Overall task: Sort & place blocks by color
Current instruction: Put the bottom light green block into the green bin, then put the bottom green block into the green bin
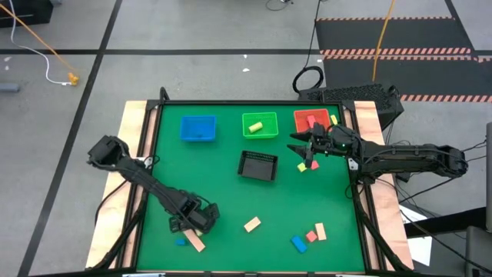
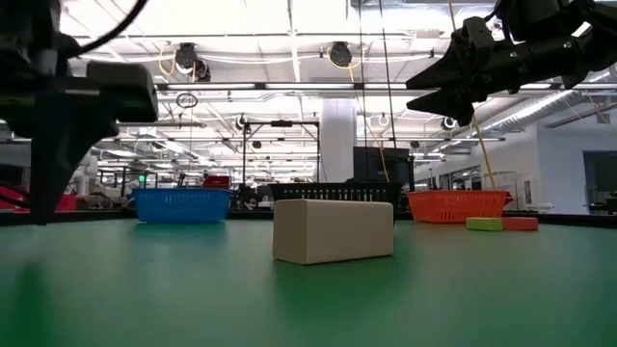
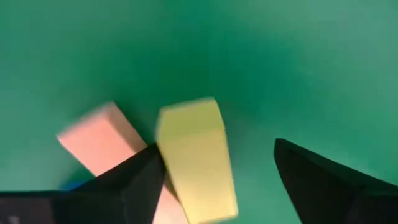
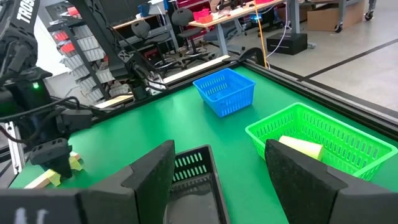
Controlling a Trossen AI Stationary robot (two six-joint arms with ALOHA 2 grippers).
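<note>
I've got the left gripper [image 1: 201,221] low over the near left part of the desk [image 1: 223,192], fingers apart. In the left wrist view a yellow-green block [image 3: 196,158] sits between the two fingers, touching one of them [image 3: 134,186], with clear green between it and the other finger. A tan block [image 3: 99,140] lies just beside it, partly under that same finger, and a sliver of blue shows at its edge. From above I see that tan block and a small blue block [image 1: 181,241] right by the gripper.

The right gripper [image 1: 301,146] hangs above the desk just in front of the red tray [image 1: 298,115], fingers apart, nothing between them in the right wrist view. Below it on the desk lie a yellow-green piece and a red piece [image 1: 313,164], touching.

Counting now — three coloured trays in a row along the far side: one blue tray [image 1: 197,128], one green tray [image 1: 260,125], one red. One black mesh tray [image 1: 257,165] in the middle. Inside the green tray, one yellow-green block [image 1: 258,124]. Loose near the front: one tan block [image 1: 252,225] on its own, then a cluster to the right — one blue [image 1: 298,244], one red [image 1: 311,235], one tan [image 1: 320,230]. What lies inside the red tray I cannot count.
</note>
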